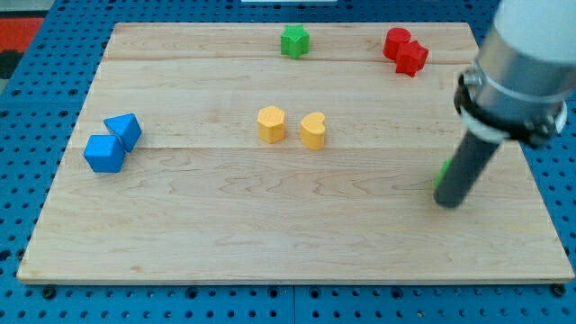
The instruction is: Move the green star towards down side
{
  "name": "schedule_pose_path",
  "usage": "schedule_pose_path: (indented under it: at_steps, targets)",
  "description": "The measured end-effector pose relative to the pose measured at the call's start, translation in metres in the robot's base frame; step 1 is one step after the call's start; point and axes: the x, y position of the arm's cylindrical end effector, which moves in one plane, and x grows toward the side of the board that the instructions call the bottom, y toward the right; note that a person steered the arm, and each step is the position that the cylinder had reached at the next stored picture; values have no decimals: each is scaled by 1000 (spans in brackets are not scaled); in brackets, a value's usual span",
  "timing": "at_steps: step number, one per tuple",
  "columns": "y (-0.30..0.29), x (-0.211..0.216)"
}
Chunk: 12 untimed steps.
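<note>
Tip (447,203) hides most of a green block (444,168) on the board (270,234).

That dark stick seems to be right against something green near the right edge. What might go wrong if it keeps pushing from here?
1. The green block beside my tip is almost wholly hidden by the rod, so its shape cannot be confirmed; the other green block at the view's top might be the star.
2. My tip touches only its edge, so a push may spin it aside.
3. It sits near the board's right edge and might slide off.
</note>
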Motion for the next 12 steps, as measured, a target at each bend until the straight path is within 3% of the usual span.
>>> schedule_pose_path:
  at_steps: [1,2,4,6,7,9,10,11,12]
  targets:
    - [8,-44]
    - [12,-42]
    - [-48,-198]
    - [-127,-295]
    - [-185,-304]
    - [-166,-232]
    - [-235,-254]
    - [-241,-229]
    - [-184,-187]
